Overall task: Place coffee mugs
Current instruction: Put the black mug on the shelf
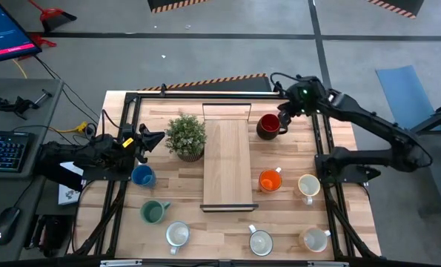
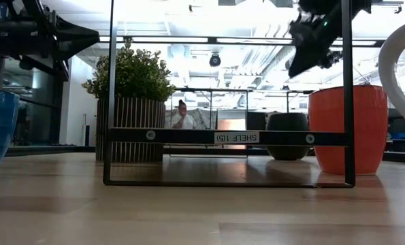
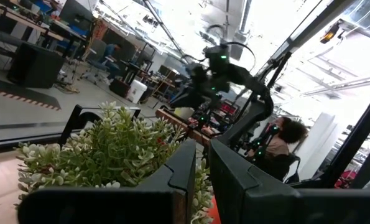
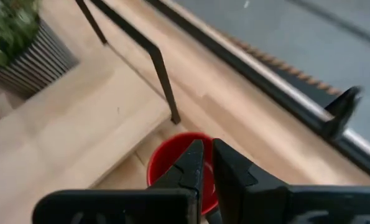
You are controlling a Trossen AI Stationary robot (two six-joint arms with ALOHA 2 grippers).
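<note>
From above, I see the right gripper [image 1: 285, 108] over the far side of the wooden surface [image 1: 339, 137], just beside the dark red mug [image 1: 268, 126], which sits right of the wooden shelf [image 1: 227, 159]. The orange mug [image 1: 270, 180] and a cream mug [image 1: 308, 185] stand nearer, the blue mug [image 1: 142, 176] and teal mug [image 1: 153, 212] left of the shelf, and three white mugs [image 1: 178, 234] along the near edge. The left gripper [image 1: 158, 139] waits beside the potted plant [image 1: 186, 136].

At surface level, I see the orange mug [image 2: 343, 128] behind the shelf frame [image 2: 229, 137], with a person far off.

Through my left wrist, the fingers [image 3: 183, 168] sit nearly together, pinching nothing, facing the plant [image 3: 104, 149].

Through my right wrist, the fingers [image 4: 192, 167] are pressed nearly together, empty, poised over the red mug's [image 4: 166, 163] opening.
</note>
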